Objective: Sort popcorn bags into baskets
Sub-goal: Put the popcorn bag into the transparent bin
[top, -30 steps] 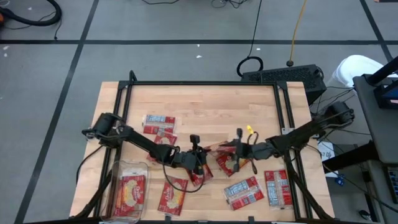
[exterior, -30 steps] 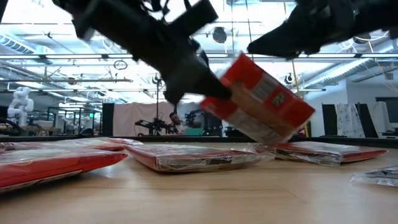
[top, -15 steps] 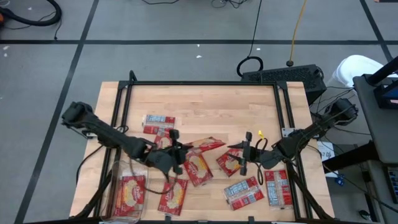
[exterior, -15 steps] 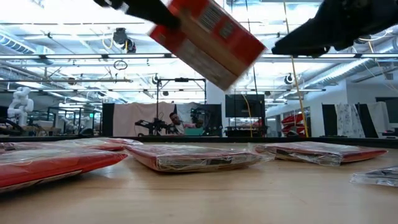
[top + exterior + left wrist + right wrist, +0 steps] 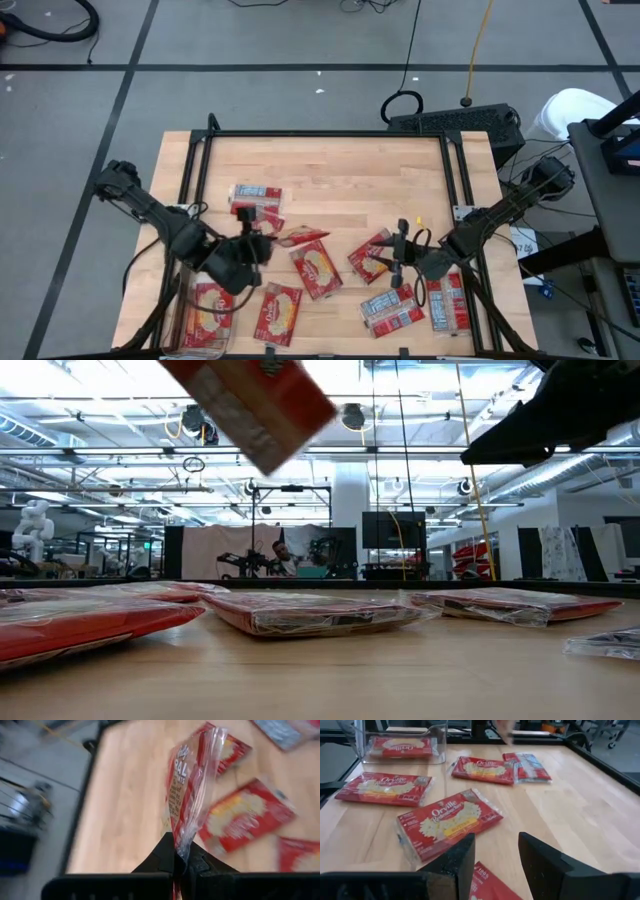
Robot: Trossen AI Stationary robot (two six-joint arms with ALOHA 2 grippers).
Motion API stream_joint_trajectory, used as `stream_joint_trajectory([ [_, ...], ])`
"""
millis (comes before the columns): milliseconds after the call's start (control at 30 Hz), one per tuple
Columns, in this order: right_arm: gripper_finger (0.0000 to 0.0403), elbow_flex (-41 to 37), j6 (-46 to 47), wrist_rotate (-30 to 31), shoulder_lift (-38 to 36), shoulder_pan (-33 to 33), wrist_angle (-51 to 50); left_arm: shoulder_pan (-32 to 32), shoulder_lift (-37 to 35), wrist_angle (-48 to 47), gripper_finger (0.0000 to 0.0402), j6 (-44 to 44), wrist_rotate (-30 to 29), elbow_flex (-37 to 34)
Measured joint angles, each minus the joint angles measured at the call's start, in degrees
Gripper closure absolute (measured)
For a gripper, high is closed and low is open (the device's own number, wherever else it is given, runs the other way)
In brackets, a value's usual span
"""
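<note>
— One flat red popcorn packet in clear wrap (image 5: 192, 785) hangs from the left gripper (image 5: 262, 243), whose dark fingers (image 5: 162, 857) are pinched tight on its upper edge. In the high view it sits above the table a little left of its middle, just right of the see-through colourless plastic bin (image 5: 186, 300); in the low view the same packet (image 5: 250, 405) is lifted well clear of the wood.

— And what's in the bin?

— A single red packet with the yellow popcorn picture up (image 5: 207, 306). Just right of the bin another one lies on the light wooden table (image 5: 330, 165), picture up (image 5: 277, 312).

— Where's the right gripper?

— Over the near-right area (image 5: 399, 262), its two dark fingers (image 5: 451, 862) spread apart and holding nothing. Ahead of it lies a picture-up packet (image 5: 449, 822); in the high view that one sits mid-table (image 5: 316, 269).

— Others?

— Two label-side-up packets near the right edge (image 5: 392, 309) and (image 5: 446, 303), one beside the gripper (image 5: 372, 256), and one label-up at far left (image 5: 256, 193).
</note>
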Motion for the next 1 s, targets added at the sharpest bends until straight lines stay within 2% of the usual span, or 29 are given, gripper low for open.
stream_joint_trajectory([
  [300, 0.0257, 0.0, 0.5, 0.0, 0.0, 0.8, -0.5, -6.3, 0.1, -17.6, 0.0398, -22.1, 13.7, 4.1],
  [500, 0.0257, 0.0, 0.3, 0.0, 0.0, 0.7, -0.6, -10.8, 0.1, -26.2, 0.0397, -32.3, 18.9, 8.1],
  [600, 0.0257, 0.0, 0.5, 0.0, 0.0, 0.7, -1.0, -12.8, 0.1, -30.1, 0.0397, -37.1, 23.3, 9.7],
  [800, 0.0257, 0.0, 0.4, 0.0, 0.0, 0.7, -1.2, -16.1, 0.1, -31.6, 0.0397, -42.5, 33.0, 10.3],
  [1000, 0.0257, 0.0, -0.2, 0.0, 0.0, 0.7, -1.2, -18.0, -0.3, -31.5, 0.0397, -46.7, 38.3, 10.3],
])
